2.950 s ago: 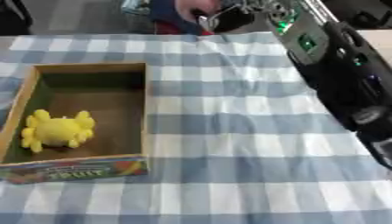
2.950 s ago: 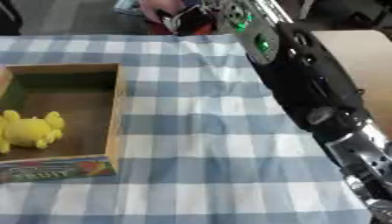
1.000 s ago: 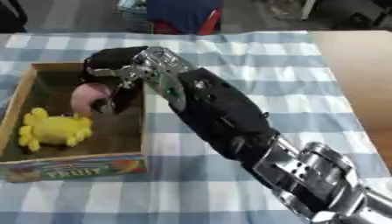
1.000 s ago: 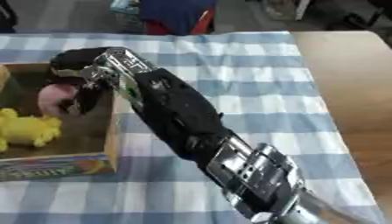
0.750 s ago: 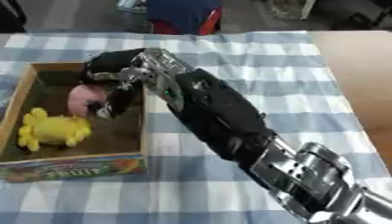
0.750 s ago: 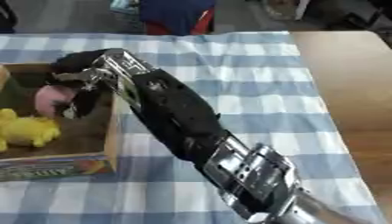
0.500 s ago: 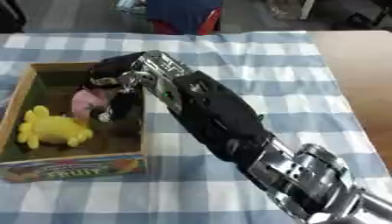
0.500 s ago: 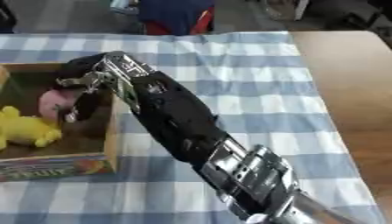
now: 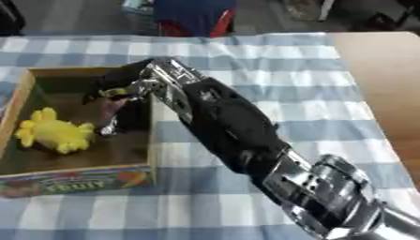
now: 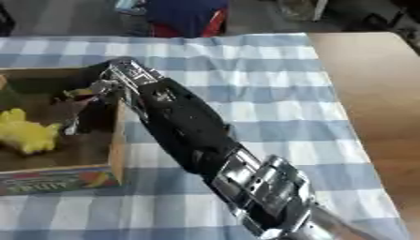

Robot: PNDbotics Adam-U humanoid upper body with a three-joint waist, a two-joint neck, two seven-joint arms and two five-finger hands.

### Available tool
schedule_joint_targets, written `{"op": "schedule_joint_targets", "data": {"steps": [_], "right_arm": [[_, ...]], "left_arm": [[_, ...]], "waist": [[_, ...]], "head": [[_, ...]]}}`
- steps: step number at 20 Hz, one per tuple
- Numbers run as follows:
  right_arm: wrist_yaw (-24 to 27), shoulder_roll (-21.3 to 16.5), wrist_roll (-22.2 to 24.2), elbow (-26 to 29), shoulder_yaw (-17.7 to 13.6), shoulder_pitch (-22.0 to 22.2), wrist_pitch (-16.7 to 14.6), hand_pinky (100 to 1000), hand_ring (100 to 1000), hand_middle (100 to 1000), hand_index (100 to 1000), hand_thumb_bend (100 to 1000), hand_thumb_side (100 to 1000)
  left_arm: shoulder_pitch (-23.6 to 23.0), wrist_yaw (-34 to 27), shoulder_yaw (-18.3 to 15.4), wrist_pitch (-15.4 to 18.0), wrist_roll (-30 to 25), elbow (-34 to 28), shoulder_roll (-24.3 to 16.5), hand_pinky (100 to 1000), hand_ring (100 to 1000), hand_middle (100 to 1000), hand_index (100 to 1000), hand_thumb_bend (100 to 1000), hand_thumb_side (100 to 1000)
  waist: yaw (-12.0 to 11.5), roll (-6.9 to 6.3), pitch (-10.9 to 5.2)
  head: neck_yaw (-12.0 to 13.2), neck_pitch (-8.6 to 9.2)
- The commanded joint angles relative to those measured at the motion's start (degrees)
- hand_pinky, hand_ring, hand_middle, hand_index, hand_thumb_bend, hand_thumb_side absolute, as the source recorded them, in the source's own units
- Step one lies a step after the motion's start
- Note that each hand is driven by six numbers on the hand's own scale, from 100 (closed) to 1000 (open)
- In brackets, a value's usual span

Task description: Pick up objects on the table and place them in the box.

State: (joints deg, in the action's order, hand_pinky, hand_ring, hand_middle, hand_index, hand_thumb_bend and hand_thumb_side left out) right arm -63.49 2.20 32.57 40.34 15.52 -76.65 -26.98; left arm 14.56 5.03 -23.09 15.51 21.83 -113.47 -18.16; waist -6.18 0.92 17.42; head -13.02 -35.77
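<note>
right hand reaches over the box's right wall, fingers down inside; grip unclear; toy at left

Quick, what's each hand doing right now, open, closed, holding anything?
Right hand: reaching into the box, fingers pointing left and a little down; whether it holds anything cannot be told.
Left hand: not in view.

The right arm enters from about 5 o'clock and stretches diagonally toward 10 o'clock, black forearm leading up from a silver joint. Its right hand bends downward at the wrist, the fingers nearly straight and relaxed, pointing left and a little down, toward 8 o'clock.
</note>
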Motion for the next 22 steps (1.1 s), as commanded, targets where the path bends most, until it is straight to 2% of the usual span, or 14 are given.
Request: {"op": "schedule_joint_targets", "data": {"steps": [1, 4, 6, 10, 13, 16, 19, 22], "right_arm": [[2.46, -1.33, 0.39, 3.4, -0.4, -1.39, 0.56, 730, 919, 908, 1000, 263, 815], [4.11, -1.67, 1.42, 4.67, -0.01, -1.38, 1.35, 730, 919, 908, 1000, 263, 815], [5.19, -2.21, 1.08, 6.07, -0.92, -1.58, 1.23, 736, 912, 893, 1000, 228, 836], [8.54, -4.57, -1.87, 11.41, -2.98, -1.35, 0.45, 740, 903, 882, 1000, 132, 859], [11.19, -7.74, -4.38, 15.71, -2.5, -0.56, -0.27, 734, 885, 870, 1000, 100, 865], [13.83, -11.75, -7.0, 20.0, -3.65, 1.41, -0.36, 736, 866, 838, 1000, 100, 873], [16.44, -14.98, -9.61, 24.24, -6.04, 4.39, 0.27, 740, 856, 804, 922, 100, 856], [19.16, -17.36, -12.33, 28.66, -7.04, 8.37, 0.91, 738, 848, 789, 916, 100, 862]], "left_arm": [[0.14, -0.15, -0.23, 0.02, 0.01, -1.12, -1.09, 359, 592, 538, 810, 416, 563], [0.14, -0.13, -0.22, 0.02, 0.02, -1.12, -1.09, 359, 592, 538, 810, 416, 563], [0.06, -0.12, -0.27, 0.01, 0.08, -1.12, -1.03, 359, 592, 538, 810, 415, 563], [-0.15, -0.02, -0.41, 0.05, 0.28, -1.12, -0.98, 359, 592, 538, 810, 416, 564], [-0.24, 0.14, -0.67, 0.04, 0.57, -1.12, -0.97, 359, 592, 538, 810, 415, 562], [-0.54, 0.36, -0.95, -0.04, 0.85, -1.12, -0.83, 359, 591, 538, 810, 417, 562], [-0.79, 0.58, -1.27, -0.1, 1.23, -1.12, -0.77, 358, 591, 538, 809, 420, 556], [-1.06, 0.81, -1.55, -0.29, 1.68, -1.12, -0.66, 358, 591, 537, 809, 414, 556]], "waist": [[0.02, -0.55, -1.15], [0.02, -0.55, -1.16], [0.15, -0.75, -1.24], [0.36, -0.94, -1.27], [0.91, -0.93, -1.26], [1.41, -1.02, -1.25], [1.88, -1.12, -1.25], [2.44, -1.26, -1.26]], "head": [[-0.16, -0.17], [-0.16, -0.16], [-0.14, -0.05], [0.02, -0.14], [0.64, -0.12], [1.47, -0.17], [2.19, -0.16], [2.85, -0.14]]}}
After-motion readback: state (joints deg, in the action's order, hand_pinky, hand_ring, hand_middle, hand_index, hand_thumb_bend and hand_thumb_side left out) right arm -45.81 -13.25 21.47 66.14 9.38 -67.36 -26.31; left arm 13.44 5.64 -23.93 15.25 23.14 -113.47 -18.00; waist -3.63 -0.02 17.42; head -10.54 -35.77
